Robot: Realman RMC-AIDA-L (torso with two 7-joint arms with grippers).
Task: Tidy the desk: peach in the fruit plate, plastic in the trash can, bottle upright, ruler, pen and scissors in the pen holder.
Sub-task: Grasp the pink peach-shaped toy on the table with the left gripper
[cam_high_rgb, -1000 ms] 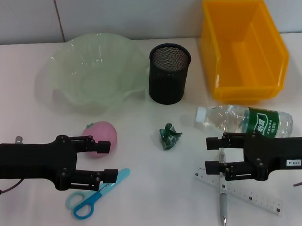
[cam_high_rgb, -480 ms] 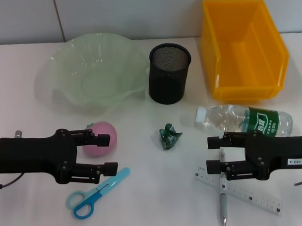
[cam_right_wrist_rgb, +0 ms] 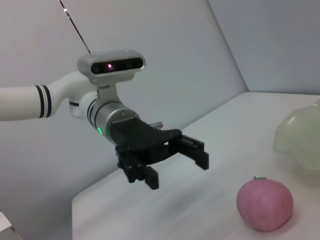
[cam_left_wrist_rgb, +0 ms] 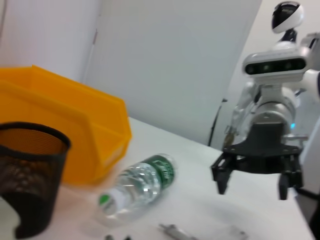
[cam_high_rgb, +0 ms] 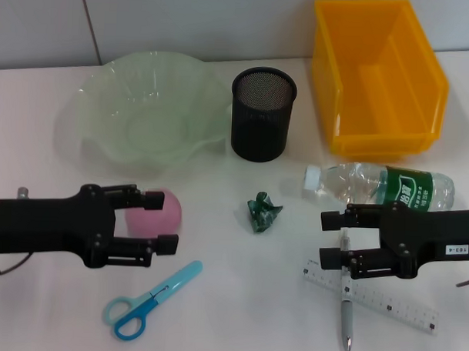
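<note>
The pink peach lies on the table, and in the head view it shows between the fingers of my open left gripper. The right wrist view shows that left gripper held above the table and clear of the peach. My right gripper hangs open over the pen and the clear ruler. The bottle lies on its side just beyond it. Crumpled green plastic sits mid-table. Blue scissors lie near the front edge.
The pale green fruit plate stands at the back left. The black mesh pen holder is beside it, and the yellow trash can is at the back right. A tiled wall rises behind them.
My left gripper has moved away from the scissors toward the peach, and its fingers now frame the fruit. The right arm has stayed put.
</note>
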